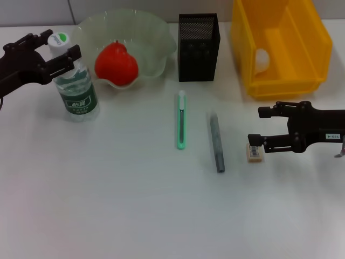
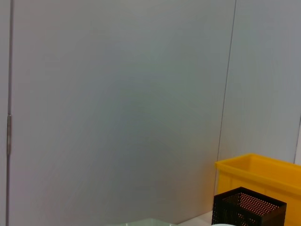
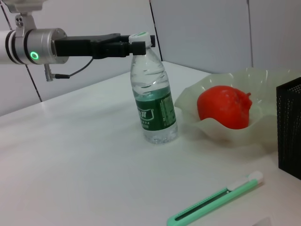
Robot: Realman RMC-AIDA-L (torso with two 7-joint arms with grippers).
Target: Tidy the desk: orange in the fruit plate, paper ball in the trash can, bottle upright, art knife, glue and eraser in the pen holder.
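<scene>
Right gripper is at the eraser: jaws spread, near finger's tip well above the eraser's top edge, far finger well behind it toward the trash can. The eraser lies flat on the surface, well below the near fingertip; there's no contact. So it isn't centred between the jaws, it sits off to the near side. My read: the gripper needs to shift toward the robot before closing.

The right arm is clearly the nearer one. The pen holder lies up and to the left of the eraser, past the glue and knife, both lying long axis front-to-back.

Left gripper is opening around the bottle's cap; the bottle stands upright beside the plate. Orange is in the plate. A white paper ball is in the trash can.
</scene>
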